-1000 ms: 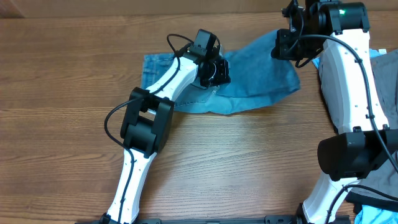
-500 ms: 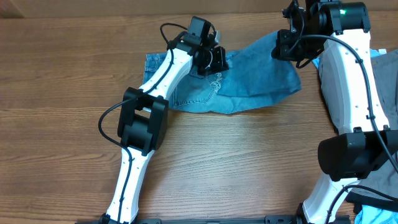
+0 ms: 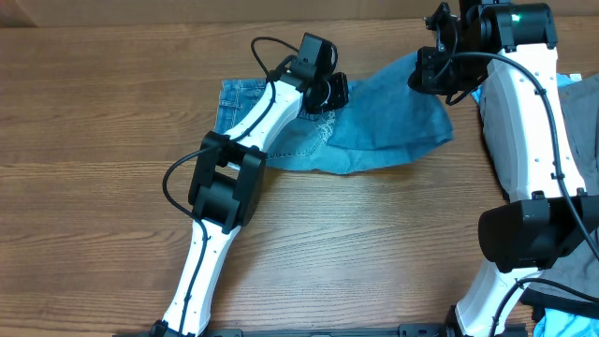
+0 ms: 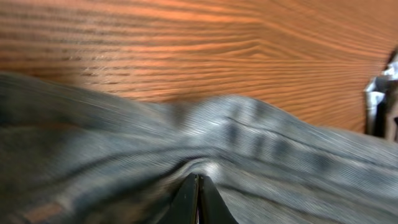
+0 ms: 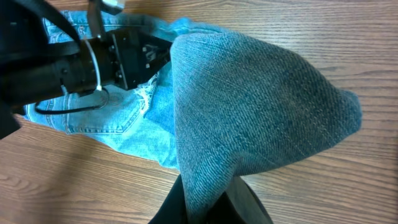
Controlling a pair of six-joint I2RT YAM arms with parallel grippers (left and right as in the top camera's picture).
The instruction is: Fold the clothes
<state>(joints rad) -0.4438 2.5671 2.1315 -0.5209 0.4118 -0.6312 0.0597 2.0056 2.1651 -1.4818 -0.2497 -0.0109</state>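
One pair of jeans (image 3: 384, 122) lies on the wooden table (image 3: 94, 112), bunched into a rough wedge: a paler, flatter part to its left and a darker, loosely draped part rising toward its far right corner. The denim is faded light blue with a clear twill weave, which the right wrist view shows as fine diagonal ribs across a rounded, hanging fold. In the same view one back pocket with curved stitching shows on the flat part, and beside it is a patch of white frayed threads (image 3: 323, 126). The table under the jeans is brown board with long straight grain. Two white arms with black joints reach over the jeans. The left gripper (image 3: 329, 94) sits at the jeans' middle, near their far edge, and its jaws are closed tight with nothing between them, the two dark fingertips (image 4: 198, 193) meeting in a point in the left wrist view. The right gripper (image 3: 432, 67) is at the jeans' far right corner, jaws clamped on the cloth, which spills out from between its black fingers (image 5: 245, 202) and is lifted off the table there. To the right of the jeans, partly behind the right arm, lies one piece of grey cloth (image 3: 585, 112), smooth and flat.
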